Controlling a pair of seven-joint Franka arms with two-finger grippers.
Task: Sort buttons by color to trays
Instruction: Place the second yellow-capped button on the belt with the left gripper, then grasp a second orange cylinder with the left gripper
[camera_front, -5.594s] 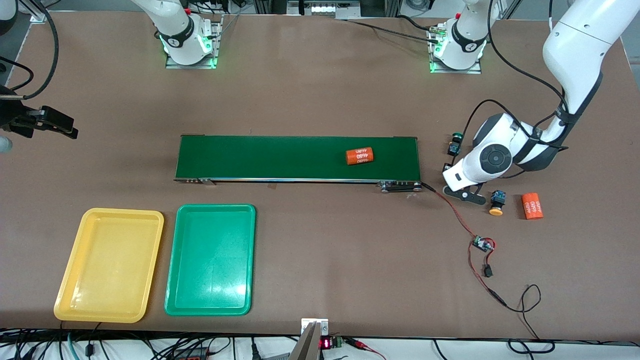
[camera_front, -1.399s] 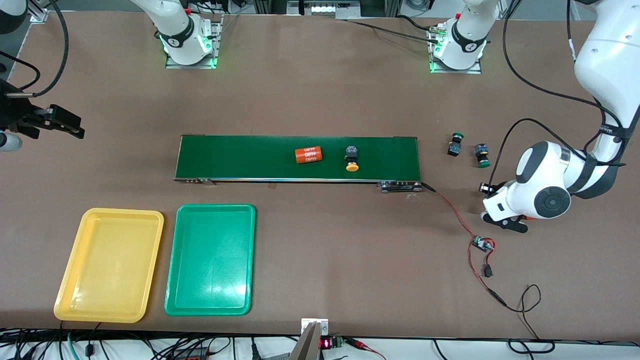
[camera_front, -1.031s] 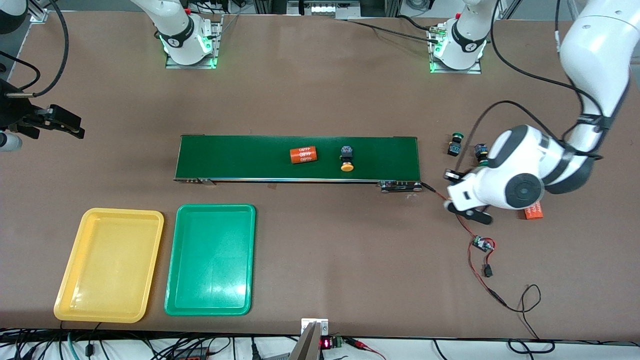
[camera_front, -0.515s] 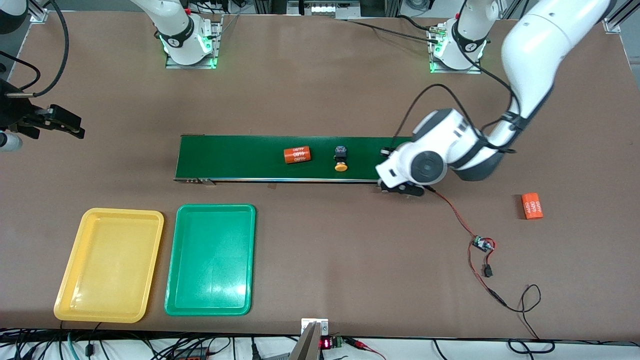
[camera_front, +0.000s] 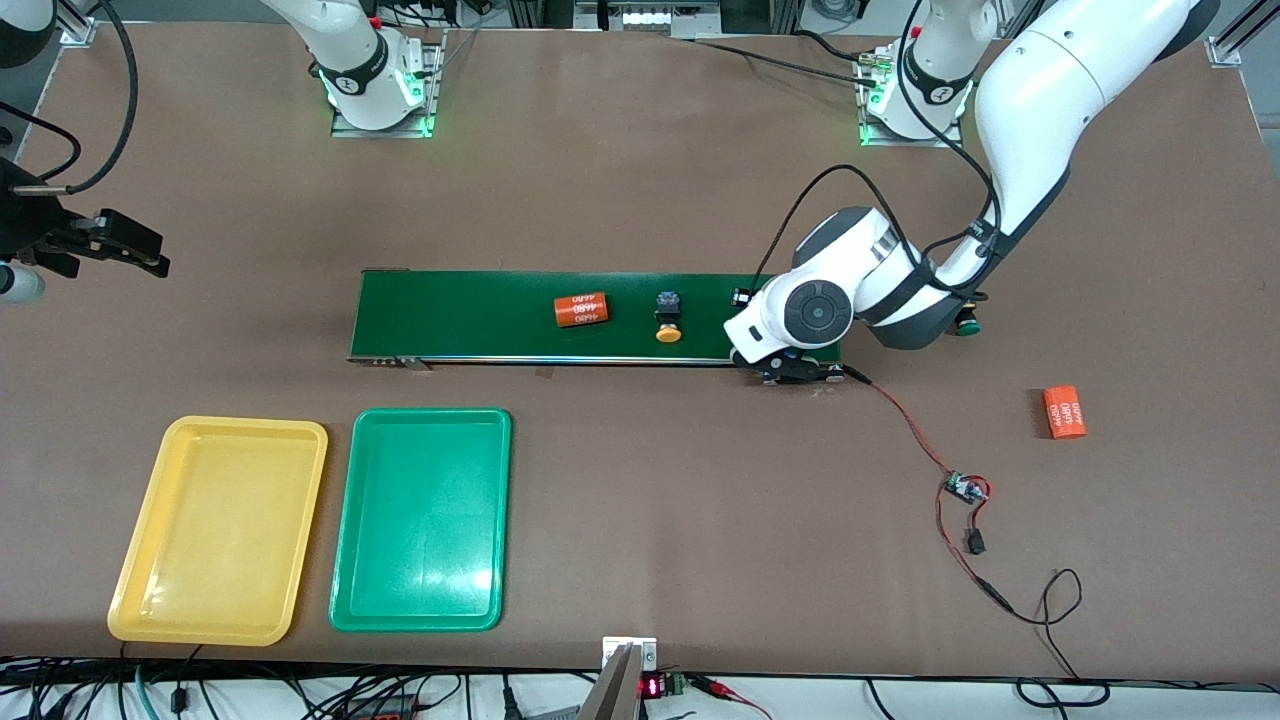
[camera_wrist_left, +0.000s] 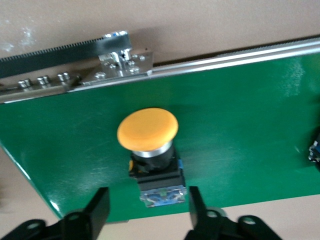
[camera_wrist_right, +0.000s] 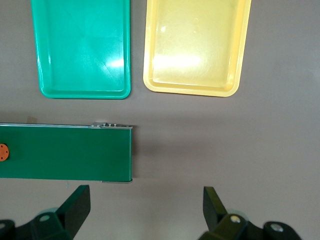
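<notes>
A yellow-capped button (camera_wrist_left: 148, 131) lies on its side on the dark green belt (camera_wrist_left: 250, 125), at the end toward the left arm. My left gripper (camera_wrist_left: 147, 196) is open around the button's black-and-blue body, with a gap on each side. In the front view that hand (camera_front: 768, 335) hides this button. Another yellow button (camera_front: 668, 318) lies farther along the belt. A green button (camera_front: 966, 325) peeks out beside the left arm. The yellow tray (camera_front: 245, 424) and the green tray (camera_front: 430, 415) are side by side near the front camera. My right gripper (camera_wrist_right: 146, 200) waits open off the belt's other end.
An orange cylinder (camera_front: 581, 309) rides on the belt (camera_front: 480, 310) beside the yellow button. A second one (camera_front: 1064, 412) lies on the table toward the left arm's end. A small circuit board with red and black wires (camera_front: 965, 488) trails from the belt's end.
The left arm swung from the table near the loose cylinder to the belt's end and opened its gripper, leaving a yellow button there. The belt carried the cylinder and first button toward the right arm's end.
</notes>
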